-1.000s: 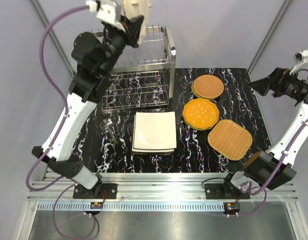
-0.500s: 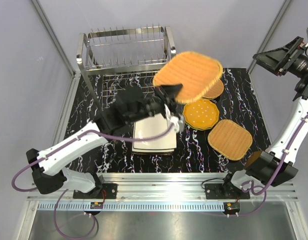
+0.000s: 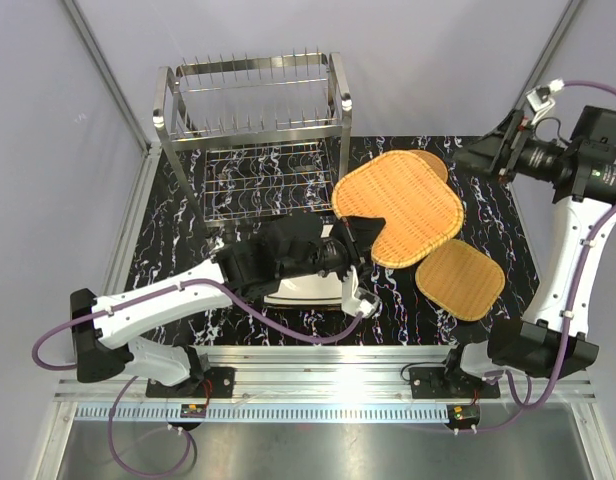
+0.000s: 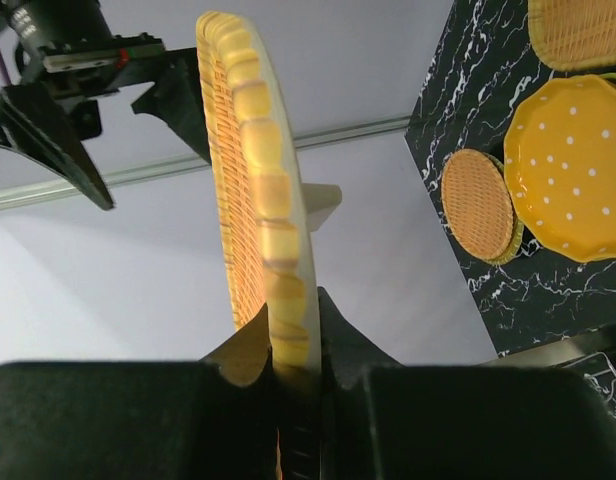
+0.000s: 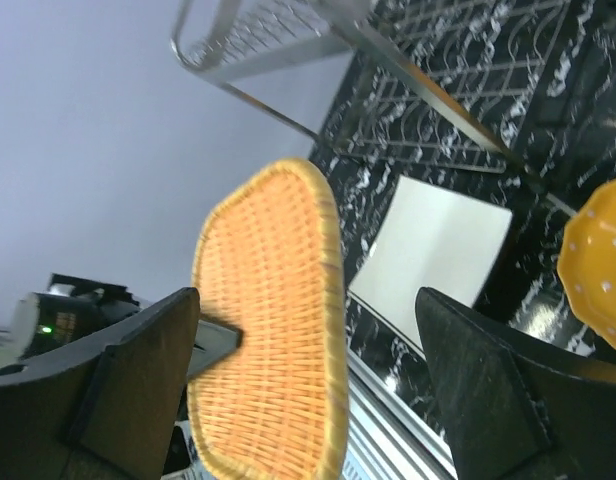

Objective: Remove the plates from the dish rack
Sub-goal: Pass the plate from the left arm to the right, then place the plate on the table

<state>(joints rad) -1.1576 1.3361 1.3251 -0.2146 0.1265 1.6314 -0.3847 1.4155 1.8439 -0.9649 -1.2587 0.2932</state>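
Extending rightward from the left hand (image 3: 358, 232), the woven plate (image 3: 403, 203) is edge-pinched.

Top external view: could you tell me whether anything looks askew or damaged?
Nothing stands out: the dish rack stands upright, the smaller woven plate lies flat, and the left gripper holds the large woven plate by its rim.

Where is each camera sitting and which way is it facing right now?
Top external: above, behind the bases, looking down on the dish rack; both arms show.
Left wrist: on left gripper, looking along its fingers past the gripped woven plate, edge-on.
Right wrist: on open right gripper, facing that plate's woven face; both fingers show.
All share the woven plate.
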